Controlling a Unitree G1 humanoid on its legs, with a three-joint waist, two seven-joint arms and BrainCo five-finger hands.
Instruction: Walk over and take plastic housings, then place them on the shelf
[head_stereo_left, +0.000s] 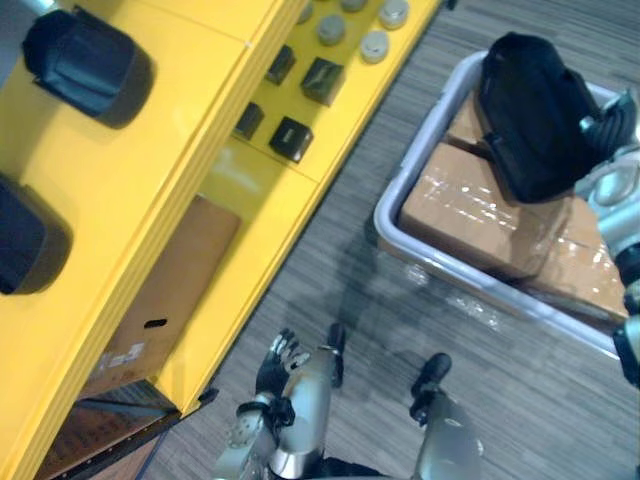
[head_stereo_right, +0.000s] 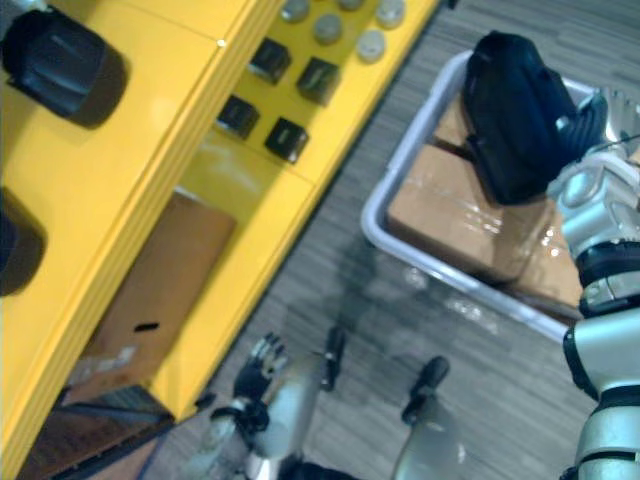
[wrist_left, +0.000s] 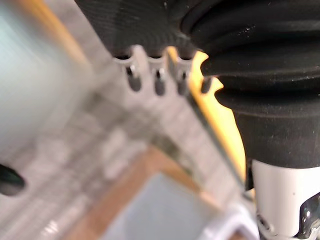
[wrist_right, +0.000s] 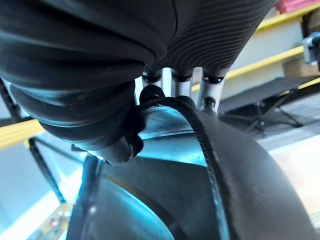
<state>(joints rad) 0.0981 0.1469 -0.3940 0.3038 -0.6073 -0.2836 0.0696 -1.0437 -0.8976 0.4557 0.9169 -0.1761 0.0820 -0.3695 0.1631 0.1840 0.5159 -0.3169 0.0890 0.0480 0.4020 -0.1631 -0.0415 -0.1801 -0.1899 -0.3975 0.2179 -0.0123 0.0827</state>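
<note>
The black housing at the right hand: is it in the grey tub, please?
No: the black housing is held above the cardboard boxes and the grey tub, right hand at its edge.

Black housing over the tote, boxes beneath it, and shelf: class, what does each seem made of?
Black housing: probably moulded plastic, matt, with a smooth curved shell.
Boxes: brown cardboard under glossy clear film, by the glints.
Shelf: smooth yellow paint; metal or board beneath, cannot tell.
</note>
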